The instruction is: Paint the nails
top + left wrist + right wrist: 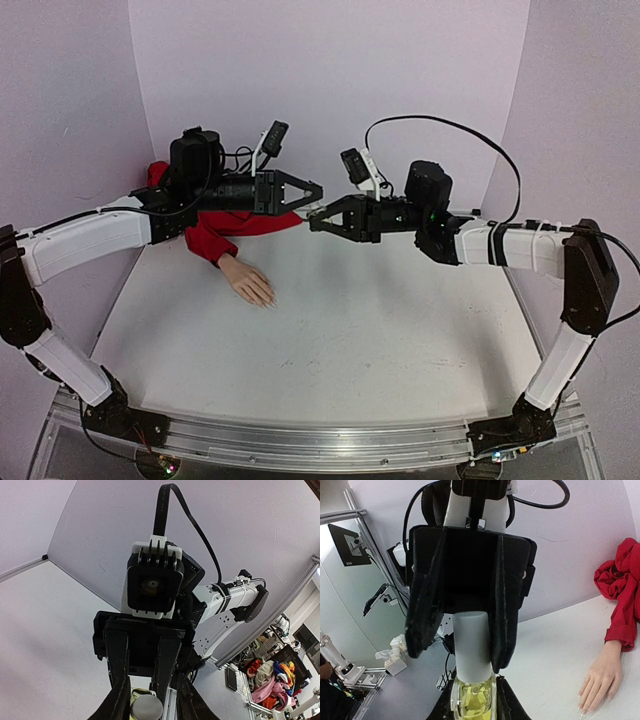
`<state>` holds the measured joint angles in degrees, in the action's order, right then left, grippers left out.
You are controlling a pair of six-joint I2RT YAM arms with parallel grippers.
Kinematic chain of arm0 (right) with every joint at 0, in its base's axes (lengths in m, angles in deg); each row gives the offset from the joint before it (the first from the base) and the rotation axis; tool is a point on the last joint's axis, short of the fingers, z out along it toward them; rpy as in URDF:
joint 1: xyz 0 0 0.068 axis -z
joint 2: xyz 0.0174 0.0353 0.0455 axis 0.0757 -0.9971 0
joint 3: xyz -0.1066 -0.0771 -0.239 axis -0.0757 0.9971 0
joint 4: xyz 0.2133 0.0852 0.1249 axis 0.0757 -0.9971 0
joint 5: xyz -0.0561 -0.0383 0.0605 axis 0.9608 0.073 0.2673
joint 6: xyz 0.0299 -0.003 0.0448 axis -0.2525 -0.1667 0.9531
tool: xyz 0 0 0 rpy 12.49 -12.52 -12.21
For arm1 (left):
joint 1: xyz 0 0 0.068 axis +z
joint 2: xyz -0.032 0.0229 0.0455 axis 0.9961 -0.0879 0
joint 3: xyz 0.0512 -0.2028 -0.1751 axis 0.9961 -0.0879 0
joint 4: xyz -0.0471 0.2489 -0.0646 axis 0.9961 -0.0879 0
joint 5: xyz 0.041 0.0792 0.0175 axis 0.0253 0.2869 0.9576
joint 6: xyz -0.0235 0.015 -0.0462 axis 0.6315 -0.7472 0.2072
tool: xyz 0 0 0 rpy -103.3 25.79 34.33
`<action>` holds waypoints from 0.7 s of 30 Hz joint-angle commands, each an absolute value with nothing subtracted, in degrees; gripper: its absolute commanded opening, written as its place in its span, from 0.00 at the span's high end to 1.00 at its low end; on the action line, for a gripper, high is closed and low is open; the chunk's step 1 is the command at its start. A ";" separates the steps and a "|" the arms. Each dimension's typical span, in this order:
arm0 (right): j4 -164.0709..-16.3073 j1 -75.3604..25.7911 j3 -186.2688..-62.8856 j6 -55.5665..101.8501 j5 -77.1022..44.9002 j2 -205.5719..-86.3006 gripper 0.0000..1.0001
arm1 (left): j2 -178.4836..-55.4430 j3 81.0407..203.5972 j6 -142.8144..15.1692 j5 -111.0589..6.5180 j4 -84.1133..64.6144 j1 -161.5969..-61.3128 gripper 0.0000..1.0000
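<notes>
1. The nails (582, 710) are tiny and pale on a peach mannequin hand (248, 282), red-sleeved, flat on the worktop (380, 330) at ten o'clock.
2. Right fingers (509, 702) clench the yellowish bottle (472, 702).
3. Left fingers (425, 625) flank its white cap (472, 645); grip unclear.

- Your left arm (85, 240) and right arm (500, 243): white shells, black joints.
- Your left tool (318, 191) and right tool (313, 222): black, angular fingers.
- A black cable (161, 515) loops over your right arm.

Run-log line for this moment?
stage: bottle held mid-air | right gripper: shut on bottle | left gripper: fingers flank white cap, grip unclear | mannequin hand: on table, untouched
</notes>
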<state>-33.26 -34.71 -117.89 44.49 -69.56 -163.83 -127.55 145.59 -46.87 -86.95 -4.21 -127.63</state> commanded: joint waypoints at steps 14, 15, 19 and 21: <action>-42.92 -46.90 -117.86 21.47 17.88 -154.90 1.00 | -126.30 146.63 -49.89 -74.16 -2.82 -129.84 1.00; -39.76 -48.48 -117.04 18.52 24.64 -154.78 1.00 | -126.41 146.75 -49.91 -73.63 -3.09 -129.86 1.00; -36.34 -49.26 -118.72 14.77 16.18 -156.17 1.00 | -127.46 147.67 -49.26 -73.94 -3.57 -129.96 1.00; -36.21 -49.23 -119.49 14.49 9.51 -156.83 1.00 | -127.85 147.99 -48.90 -74.52 -3.56 -129.96 1.00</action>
